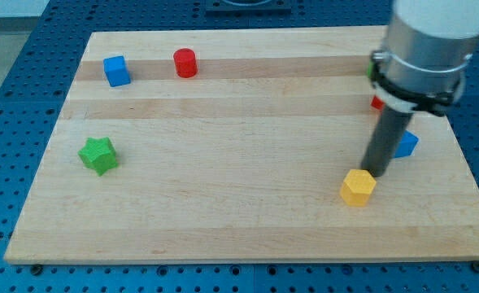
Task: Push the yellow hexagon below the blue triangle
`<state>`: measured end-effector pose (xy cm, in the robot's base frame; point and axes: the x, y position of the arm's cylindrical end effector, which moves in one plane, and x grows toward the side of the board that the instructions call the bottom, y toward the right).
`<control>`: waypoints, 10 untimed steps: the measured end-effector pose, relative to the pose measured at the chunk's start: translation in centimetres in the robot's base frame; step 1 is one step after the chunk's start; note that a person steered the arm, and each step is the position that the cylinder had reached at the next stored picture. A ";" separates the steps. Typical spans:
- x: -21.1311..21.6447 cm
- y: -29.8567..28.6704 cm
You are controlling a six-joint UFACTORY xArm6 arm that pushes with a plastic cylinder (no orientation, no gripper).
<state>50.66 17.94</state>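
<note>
The yellow hexagon (358, 187) lies on the wooden board (239, 220) at the view's lower right. A blue block, the blue triangle (406, 145), sits just up and to the right of it, half hidden behind the dark rod. My tip (375, 172) rests at the hexagon's upper right edge, touching or nearly touching it, between the hexagon and the blue triangle.
A blue cube (117, 71) and a red cylinder (185, 63) stand at the view's upper left. A green star (98, 155) lies at the left. A red block (376, 102) and a green block (371, 70) peek out behind the arm's grey body (426, 45).
</note>
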 end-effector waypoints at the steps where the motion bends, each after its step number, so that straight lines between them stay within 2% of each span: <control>1: 0.0 0.3; 3: 0.0 -9.1; 4: 2.0 -10.9; 5: 4.4 -8.5; 6: 3.2 -7.0; 8: 2.6 -0.1; 10: 2.5 0.7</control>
<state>53.20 18.61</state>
